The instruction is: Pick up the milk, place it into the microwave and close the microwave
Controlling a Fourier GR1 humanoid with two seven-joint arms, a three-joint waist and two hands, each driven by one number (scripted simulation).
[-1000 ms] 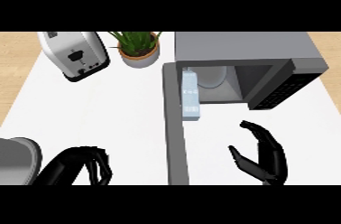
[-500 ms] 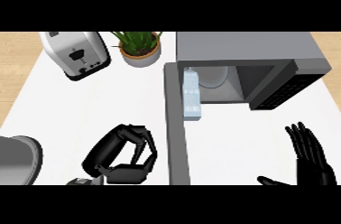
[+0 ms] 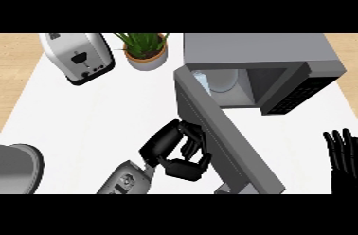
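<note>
One microwave point(image 3: 280, 54) stands at the back right of the white counter point(image 3: 84, 120), its single door point(image 3: 227, 134) swung partly outward toward the near edge. Inside the lit cavity sits one milk point(image 3: 202, 81) container, a pale bottle or carton close to the left wall near the door hinge; only its upper part shows above the door's edge. Any label on it is too small to read. A dark control panel point(image 3: 297, 94) runs down the microwave's right front, its markings not legible.

One silver toaster point(image 3: 78, 56) stands at the back left, and one potted plant point(image 3: 145, 50) is just beside it, between the toaster and the microwave. One grey rounded object point(image 3: 17, 170) is cut off at the lower left edge.

Two hands show. The left hand point(image 3: 174, 151) is against the outer face of the door, fingers curled and holding nothing. The right hand point(image 3: 343, 156) rests at the view's right edge, fingers straight and pointing up, well apart from the microwave.

No brand or writing can be read anywhere.
</note>
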